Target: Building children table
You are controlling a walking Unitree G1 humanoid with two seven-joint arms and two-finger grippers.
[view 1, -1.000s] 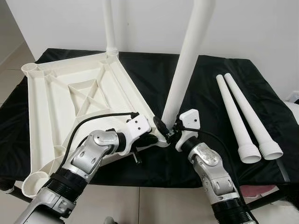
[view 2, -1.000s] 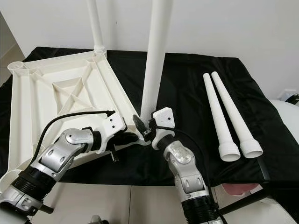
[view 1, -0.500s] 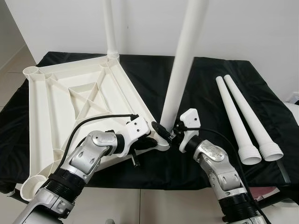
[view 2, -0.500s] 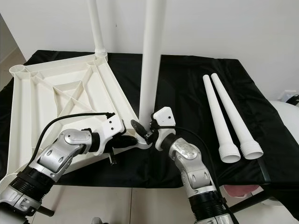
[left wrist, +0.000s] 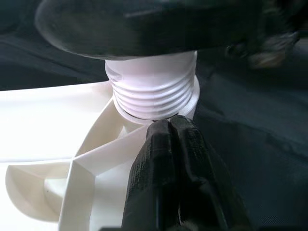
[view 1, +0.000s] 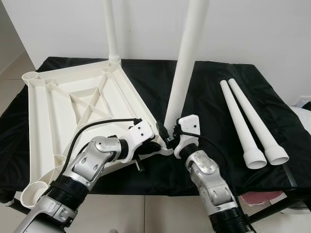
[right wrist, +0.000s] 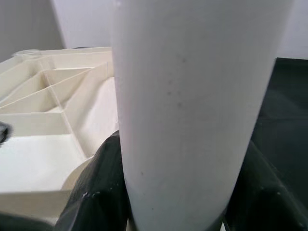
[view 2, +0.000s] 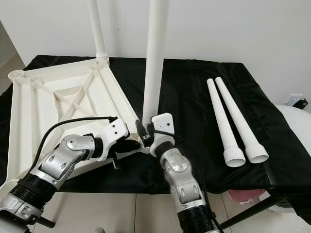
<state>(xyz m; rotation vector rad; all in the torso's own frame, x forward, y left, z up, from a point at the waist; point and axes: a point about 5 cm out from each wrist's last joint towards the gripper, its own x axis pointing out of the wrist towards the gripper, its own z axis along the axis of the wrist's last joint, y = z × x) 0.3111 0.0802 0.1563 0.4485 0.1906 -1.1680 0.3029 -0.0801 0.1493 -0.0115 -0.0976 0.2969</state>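
At bench left: tabletop (view 1: 73,102) inverted; far leg (view 1: 111,29) fitted at 12 o'clock; right claw (view 1: 169,137) grasping second leg (view 1: 182,68) at near socket, threads showing; left claw (left wrist: 168,159) clenched against corner; two spare legs (view 1: 248,121) unfitted, 3 o'clock.

Black-draped table (view 1: 214,82), tabletop (view 1: 73,107), loose legs (view 1: 248,121)
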